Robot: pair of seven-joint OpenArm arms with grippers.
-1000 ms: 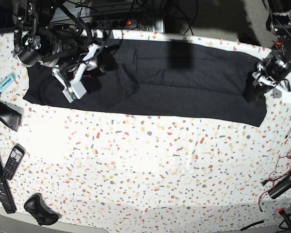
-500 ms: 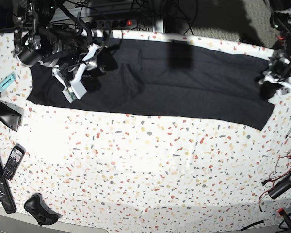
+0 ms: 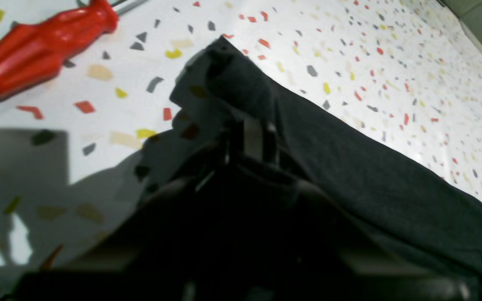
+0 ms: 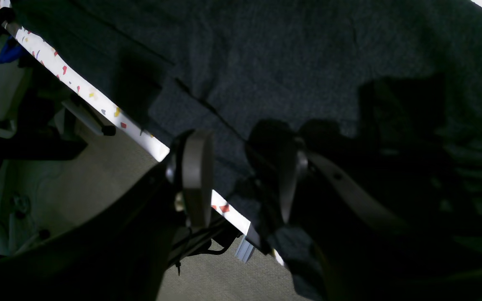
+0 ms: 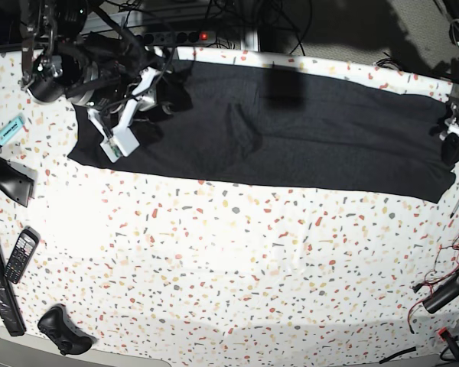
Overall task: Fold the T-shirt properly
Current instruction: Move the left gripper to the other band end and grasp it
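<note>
The left end effector (image 3: pixel 247 138) is clamped on a corner of the T-shirt (image 5: pixel 291 138) at the tabletop's (image 5: pixel 237 275) edge, near a red screwdriver (image 3: pixel 36 46). The right end effector (image 4: pixel 241 175) hangs with jaws apart above the shirt's other end, gripping nothing. The shirt lies stretched in a long black band across the far part of the speckled tabletop.
</note>
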